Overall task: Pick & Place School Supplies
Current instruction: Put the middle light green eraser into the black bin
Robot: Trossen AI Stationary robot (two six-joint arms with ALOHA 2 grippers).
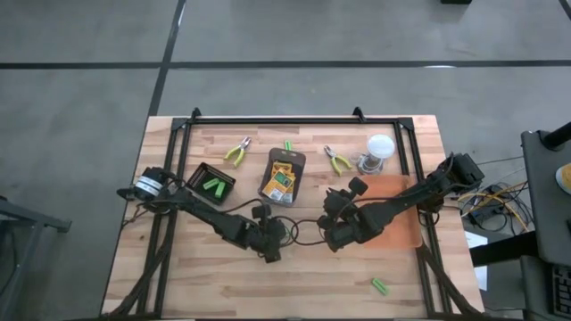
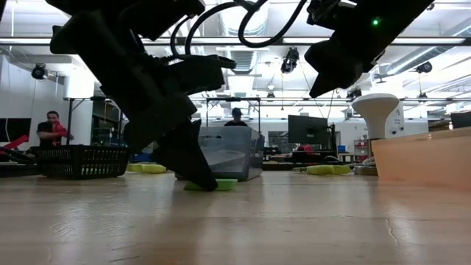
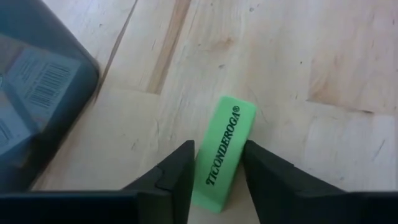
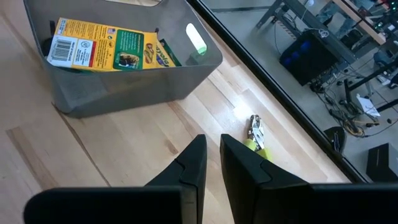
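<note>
A bright-green stick (image 3: 225,146) printed TICONDEROGA lies flat on the wooden table, near the middle. My left gripper (image 3: 217,148) is closing on it; the high view shows this gripper (image 1: 270,250) at the table's middle. My right gripper (image 4: 213,142) hangs shut above the table just right of it (image 1: 333,237), holding nothing. A grey tray (image 1: 282,176) farther back holds crayon boxes (image 4: 102,45). Two pliers (image 1: 236,152) (image 1: 337,160) lie near the far edge. My left gripper has the green stick's two long sides (image 3: 205,177) between its two fingers, toward the stick's near end. The fingers (image 3: 180,171) slant down from the table's left and lie along the stick. The stick rests flat on the table (image 2: 217,185).
A small black tray (image 1: 211,183) with green sticks stands at the left. A white lamp-like thing stands at the far right, beside an orange bin (image 1: 397,223). One green stick (image 1: 381,285) lies near the front edge, another (image 1: 287,145) behind the grey tray.
</note>
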